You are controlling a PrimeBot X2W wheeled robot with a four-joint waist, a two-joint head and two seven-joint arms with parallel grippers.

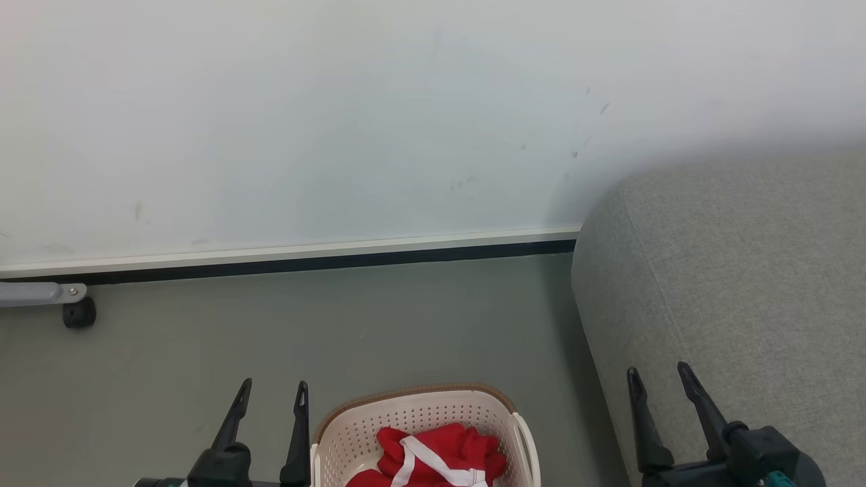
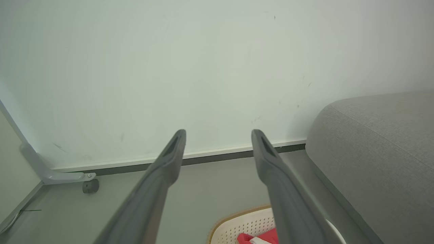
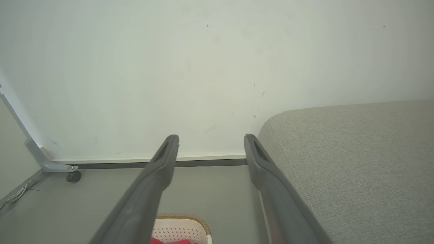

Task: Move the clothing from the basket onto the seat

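Within the basket [image 1: 348, 436], red clothing [image 1: 443, 448]

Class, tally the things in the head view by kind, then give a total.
grippers: 2, the left gripper and the right gripper
basket: 1
red clothing heap: 1
sofa: 1
caster wheel: 1
total: 6

The grey-green floor [image 1: 406, 325] runs back to a dark skirting strip [image 1: 338, 262] at 12 o'clock in the head view. At 6 o'clock the cream basket [image 1: 419, 411] with its brown rim stands on the floor. The grey seat [image 1: 731, 284] stands at 4 o'clock, near the basket but apart from it. At 9 o'clock a small black caster [image 1: 79, 313] under a grey metal leg [image 1: 37, 293] rests on the floor.
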